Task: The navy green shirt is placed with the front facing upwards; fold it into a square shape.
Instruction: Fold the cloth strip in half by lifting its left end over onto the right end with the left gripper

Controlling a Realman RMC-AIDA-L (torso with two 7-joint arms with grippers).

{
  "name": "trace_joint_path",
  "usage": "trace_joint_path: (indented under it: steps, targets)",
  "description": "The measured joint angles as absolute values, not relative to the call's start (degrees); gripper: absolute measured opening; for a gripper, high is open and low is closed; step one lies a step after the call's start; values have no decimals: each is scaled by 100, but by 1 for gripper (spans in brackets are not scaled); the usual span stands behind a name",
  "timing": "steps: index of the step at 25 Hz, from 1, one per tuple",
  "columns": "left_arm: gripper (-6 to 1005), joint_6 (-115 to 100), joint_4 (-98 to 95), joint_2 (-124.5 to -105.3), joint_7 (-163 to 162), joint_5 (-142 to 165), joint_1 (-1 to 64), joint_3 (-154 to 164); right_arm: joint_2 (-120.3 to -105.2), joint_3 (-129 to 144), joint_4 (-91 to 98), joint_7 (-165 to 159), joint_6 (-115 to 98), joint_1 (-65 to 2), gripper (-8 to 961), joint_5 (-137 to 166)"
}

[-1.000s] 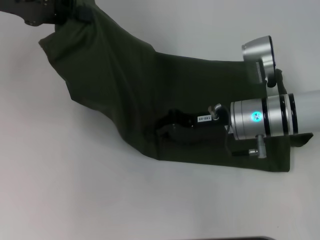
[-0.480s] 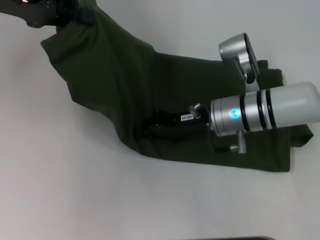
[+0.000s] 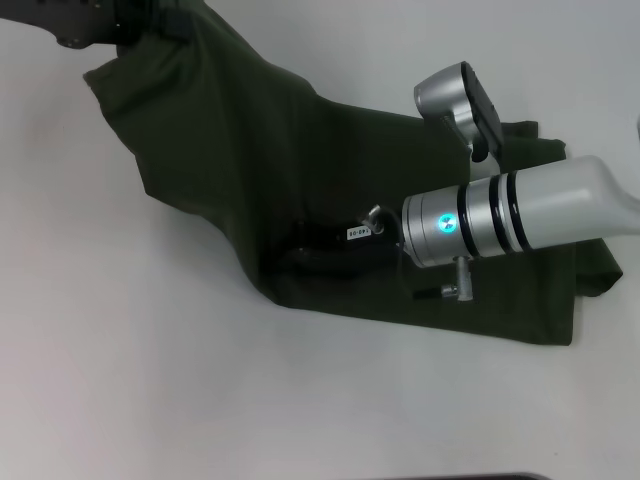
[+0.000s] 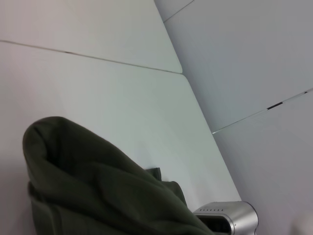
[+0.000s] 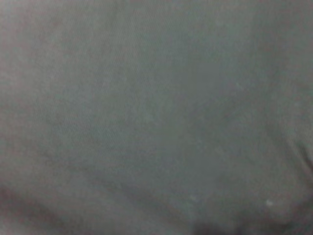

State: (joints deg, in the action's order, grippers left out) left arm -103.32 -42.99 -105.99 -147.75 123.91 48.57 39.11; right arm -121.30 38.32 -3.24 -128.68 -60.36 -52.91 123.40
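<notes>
White table (image 3: 150,400) under all. Navy green shirt (image 3: 230,170) spread from 10 o'clock corner to 4 o'clock, plain side up, no lettering visible; far corner lifted off table at 11 o'clock, rest flat. Right arm (image 3: 520,215) enters from 3 o'clock, over shirt. Right gripper (image 3: 310,250) low on cloth near centre, fabric bunched round it; finger state: cannot tell. Left gripper (image 3: 150,20) at 11 o'clock, pinching shirt edge, cloth draped below.
</notes>
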Motion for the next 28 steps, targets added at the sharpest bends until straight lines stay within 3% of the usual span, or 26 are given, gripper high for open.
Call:
trace_joint_path:
  steps: [9, 18, 20, 28]
  targets:
    - [55, -10302, -4293, -10564, -14765, 12382, 4844, 3833, -12031, 3664, 126, -12887, -7434, -4991, 10, 12300]
    - [55, -10216, -4285, -10562, -14821, 12406, 4830, 3831, -11879, 3631, 2942, -13557, -8703, -3759, 10, 12299]
    - [55, -10199, -4281, -10562, -14822, 12406, 4822, 3831, -11767, 3627, 3399, -13673, -8744, -3555, 10, 12300]
    - [55, -10346, -4294, -10732, -14839, 12211, 4892, 3717, -11002, 3566, 3682, -13743, -9249, -3238, 10, 12294]
